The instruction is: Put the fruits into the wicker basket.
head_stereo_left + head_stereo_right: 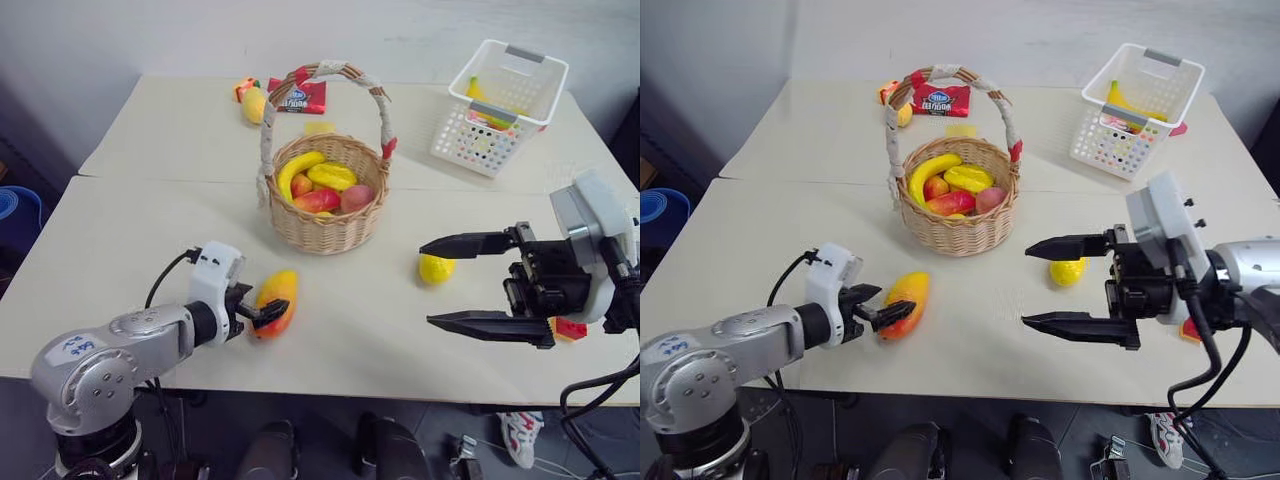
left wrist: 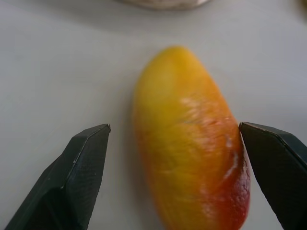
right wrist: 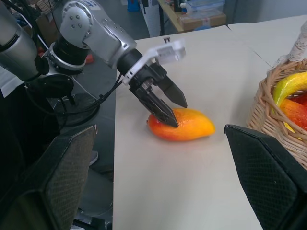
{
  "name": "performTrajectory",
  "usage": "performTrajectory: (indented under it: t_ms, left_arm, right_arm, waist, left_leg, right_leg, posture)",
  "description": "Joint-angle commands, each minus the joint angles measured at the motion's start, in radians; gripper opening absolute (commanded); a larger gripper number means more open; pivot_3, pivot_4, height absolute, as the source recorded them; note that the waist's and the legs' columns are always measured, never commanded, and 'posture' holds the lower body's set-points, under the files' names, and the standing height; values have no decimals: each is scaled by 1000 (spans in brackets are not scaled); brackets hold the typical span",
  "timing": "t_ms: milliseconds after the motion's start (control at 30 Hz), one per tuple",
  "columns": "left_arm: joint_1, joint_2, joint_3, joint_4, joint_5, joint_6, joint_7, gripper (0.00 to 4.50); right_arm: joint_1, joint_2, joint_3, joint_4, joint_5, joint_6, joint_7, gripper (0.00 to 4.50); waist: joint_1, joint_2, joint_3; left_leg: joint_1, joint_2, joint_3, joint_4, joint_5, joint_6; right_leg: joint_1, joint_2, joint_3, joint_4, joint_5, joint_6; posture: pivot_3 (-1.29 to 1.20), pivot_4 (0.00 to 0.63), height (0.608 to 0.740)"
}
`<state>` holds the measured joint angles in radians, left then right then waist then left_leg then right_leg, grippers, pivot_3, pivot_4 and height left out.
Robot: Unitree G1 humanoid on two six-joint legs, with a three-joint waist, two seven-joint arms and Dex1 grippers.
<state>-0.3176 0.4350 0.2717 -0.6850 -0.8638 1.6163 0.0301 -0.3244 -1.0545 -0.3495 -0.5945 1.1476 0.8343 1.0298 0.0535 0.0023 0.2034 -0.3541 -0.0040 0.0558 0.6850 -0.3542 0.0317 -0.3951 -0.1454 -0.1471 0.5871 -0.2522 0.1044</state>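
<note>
Left gripper [image 1: 268, 316]: your fingers are spread wide, straddling the red end of the mango, one on each side; the wrist view shows a gap on one side, the other finger tip right at the skin.
Mango [image 1: 279, 301]: it lies flat on the bench [image 1: 150, 240], near the front edge, long axis pointing toward the wicker basket.
Right gripper [image 1: 452, 282]: you have it hanging above the bench with fingers spread, holding nothing, tips pointing toward your left.
Lemon [image 1: 435, 268]: on the bench just behind the upper right finger, apart from it.
Wicker basket [image 1: 330, 218]: mid-bench, beyond the mango, already holding several fruits.
White lattice basket [image 1: 497, 108]: far right corner.
</note>
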Motion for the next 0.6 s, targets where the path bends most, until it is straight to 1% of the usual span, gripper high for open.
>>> performTrajectory:
  t_ms: [33,100,200,233,300,333,367,433,500,600]
  left_arm:
    - [-20,35,-54,41,31,-2,7,4500]
    - [-43,42,-87,66,52,-2,-10,4500]
    - [-68,58,-120,79,78,-16,-49,3909]
    - [-75,59,-124,83,85,-20,-57,3599]
    - [-89,100,-129,78,90,-29,-96,2999]
    - [-96,145,-125,70,86,-51,-137,2855]
    - [-99,203,-114,66,77,-72,-188,2839]
    - [-99,280,-97,64,63,-121,-274,2838]
    - [-114,397,-29,82,10,-215,-462,2838]
    - [-174,500,19,139,-57,-304,-661,2838]
  right_arm:
    - [9,4,-48,-36,51,-1,-44,4439]
    - [10,4,-56,-43,66,-3,-69,4439]
    - [21,-4,-63,-49,72,-5,-94,4500]
    - [28,-7,-67,-48,71,-6,-95,4500]
    - [57,-9,-90,-51,72,-7,-93,4500]
    - [80,-9,-108,-53,70,-9,-86,4500]
    - [101,-7,-122,-57,66,-12,-80,4500]
    - [131,-5,-139,-60,59,-20,-70,4500]
    - [160,4,-149,-67,48,-33,-70,4500]
    - [190,13,-154,-69,27,-54,-65,4500]
  waist:
    - [0,0,0]
    - [1,0,0]
    - [4,0,0]
    - [4,0,0]
    - [3,0,0]
    - [3,-1,0]
    - [2,-1,0]
    - [0,-1,0]
    - [-3,-1,1]
    - [-3,-1,1]
  left_leg:
    - [0,0,0,0,0,0]
    - [1,0,0,0,0,0]
    - [1,0,0,0,0,-1]
    - [1,0,0,0,0,-1]
    - [1,0,0,0,0,-1]
    - [0,0,0,0,0,-1]
    - [-1,0,0,0,0,-1]
    - [-2,1,0,0,0,-2]
    - [-2,1,1,-1,0,-2]
    - [-3,2,3,-1,0,-2]
  right_leg:
    - [0,0,0,0,0,0]
    - [0,0,0,0,0,0]
    - [0,-1,1,0,0,0]
    - [0,-1,1,0,0,0]
    - [0,-1,1,1,0,0]
    - [-1,0,1,1,0,0]
    - [-2,0,1,1,0,0]
    - [-4,1,0,1,0,-1]
    - [-4,1,1,0,0,-1]
    - [-7,2,1,1,-1,-1]
  posture:
    - [0,150,740]
    - [0,150,740]
    - [0,150,740]
    - [0,150,740]
    - [0,150,740]
    - [0,150,740]
    - [0,150,740]
    - [0,150,740]
    - [0,150,740]
    - [0,150,740]
